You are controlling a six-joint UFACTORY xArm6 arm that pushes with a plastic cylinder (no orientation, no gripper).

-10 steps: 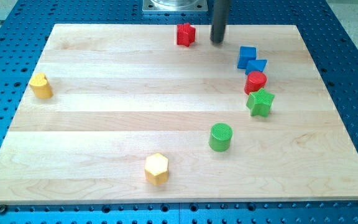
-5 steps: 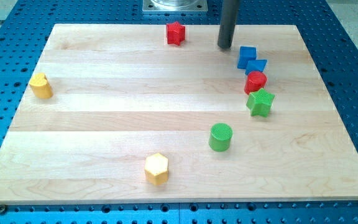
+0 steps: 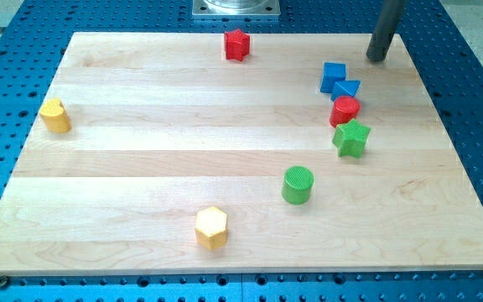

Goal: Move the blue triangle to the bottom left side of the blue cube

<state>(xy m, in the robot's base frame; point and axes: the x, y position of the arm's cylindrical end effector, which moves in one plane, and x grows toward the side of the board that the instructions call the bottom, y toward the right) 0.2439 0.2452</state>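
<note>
The blue cube (image 3: pixel 333 75) sits near the view's upper right. The blue triangle (image 3: pixel 347 88) touches it at its lower right. My tip (image 3: pixel 377 58) is above and to the right of both blue blocks, apart from them, near the board's top edge. A red cylinder (image 3: pixel 344 111) sits just below the blue triangle, touching it.
A green star (image 3: pixel 351 137) lies below the red cylinder. A green cylinder (image 3: pixel 298 184) is lower, near the middle. A red star (image 3: pixel 236 44) is at the top centre. A yellow hexagon (image 3: pixel 211 227) is at the bottom, a yellow block (image 3: pixel 55 116) at the left.
My tip has moved right along the top edge, from next to the red star to above right of the blue blocks. The red star shifted slightly left early on.
</note>
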